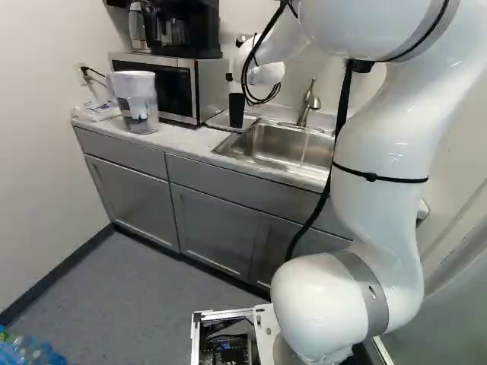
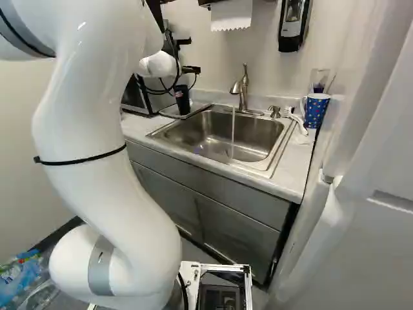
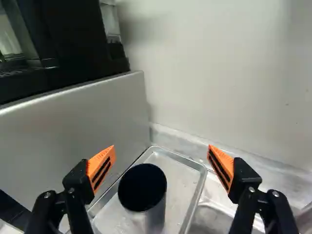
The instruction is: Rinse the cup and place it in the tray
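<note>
While the pincer (image 2: 192, 55) stands wide open, its orange pads (image 3: 101, 168) well apart and gripping nothing, the dark cup (image 3: 153, 214) sits upright in the metal tray (image 3: 189, 195), below them. Beside the tray are the microwave (image 3: 73, 129) and the sink (image 2: 261, 134), where water (image 2: 233, 132) runs from the tap (image 2: 243, 90) (quite a steady stream). A spotted mug (image 2: 315, 111) stands past the sink.

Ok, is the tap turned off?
No, a thin stream of water is falling from the faucet into the sink.
</note>
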